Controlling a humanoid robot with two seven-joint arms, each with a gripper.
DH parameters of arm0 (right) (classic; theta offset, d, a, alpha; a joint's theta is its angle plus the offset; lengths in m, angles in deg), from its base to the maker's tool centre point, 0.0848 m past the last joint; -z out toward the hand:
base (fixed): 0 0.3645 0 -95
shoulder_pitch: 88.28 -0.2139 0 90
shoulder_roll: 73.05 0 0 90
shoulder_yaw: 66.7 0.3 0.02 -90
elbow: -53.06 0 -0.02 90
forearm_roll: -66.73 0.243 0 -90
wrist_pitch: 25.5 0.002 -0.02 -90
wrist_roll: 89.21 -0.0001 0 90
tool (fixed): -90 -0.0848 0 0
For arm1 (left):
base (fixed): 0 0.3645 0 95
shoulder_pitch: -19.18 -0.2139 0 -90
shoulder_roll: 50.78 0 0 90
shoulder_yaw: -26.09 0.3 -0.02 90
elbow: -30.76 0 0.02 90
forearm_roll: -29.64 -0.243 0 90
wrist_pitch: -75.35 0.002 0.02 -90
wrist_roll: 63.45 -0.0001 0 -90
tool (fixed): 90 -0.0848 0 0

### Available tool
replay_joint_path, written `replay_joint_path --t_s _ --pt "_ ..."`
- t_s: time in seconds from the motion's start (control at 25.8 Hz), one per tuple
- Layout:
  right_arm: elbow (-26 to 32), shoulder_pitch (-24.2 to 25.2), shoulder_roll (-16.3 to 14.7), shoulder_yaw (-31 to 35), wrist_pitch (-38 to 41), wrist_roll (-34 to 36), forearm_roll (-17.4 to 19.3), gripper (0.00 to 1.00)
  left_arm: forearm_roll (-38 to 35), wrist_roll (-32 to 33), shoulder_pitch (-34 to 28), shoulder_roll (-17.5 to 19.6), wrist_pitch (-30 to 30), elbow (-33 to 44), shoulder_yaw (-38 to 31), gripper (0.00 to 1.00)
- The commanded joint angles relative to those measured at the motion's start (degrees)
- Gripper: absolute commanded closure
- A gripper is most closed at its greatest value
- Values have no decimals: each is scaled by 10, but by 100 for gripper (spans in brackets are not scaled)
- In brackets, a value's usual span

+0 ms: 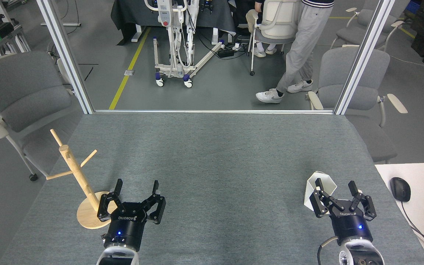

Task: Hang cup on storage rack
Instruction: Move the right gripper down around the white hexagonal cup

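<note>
The cup (pixel 321 183), a white faceted mug, stands on the grey table near the right front. My right gripper (pixel 335 184) is open just in front of and beside it, its left finger (pixel 318 186) overlapping the cup's rim; whether it touches is unclear. The storage rack (pixel 77 173), a light wooden mug tree with a round base, stands at the left front with no cup on its pegs. My left gripper (pixel 137 185) is open right beside the rack's base, nothing between its fingers.
The grey table (pixel 212 154) stretches ahead to a metal frame (pixel 212 110). A white desk with a mouse (pixel 400 188) and keyboard sits at right. Grey chairs (pixel 20 92) flank the table; a person's legs (pixel 300 48) stand beyond.
</note>
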Motion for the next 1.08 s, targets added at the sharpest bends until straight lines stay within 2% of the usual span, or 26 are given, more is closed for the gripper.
replay_joint_path --t_s 0.0,0.19,0.46,0.66,0.81,1.05 --pt "15 -1 3 12 1 -6 1 0 0 0 0 -1 0 2 0 1" --pt "34 1 6 15 1 -7 1 0 -1 -6 -1 0 -3 4 2 1" --pt "33 0 5 16 -2 -7 0 0 -1 -7 -4 0 0 13 2 1" --pt "-12 -2 -5 16 -54 -9 -2 0 -1 -9 -8 2 -2 17 2 1" --pt "-53 -3 -4 16 -62 -13 0 0 -1 -9 -9 2 -4 17 2 1" --pt "-66 -6 2 7 -70 -73 -3 0 -1 -11 -24 0 -4 17 2 1"
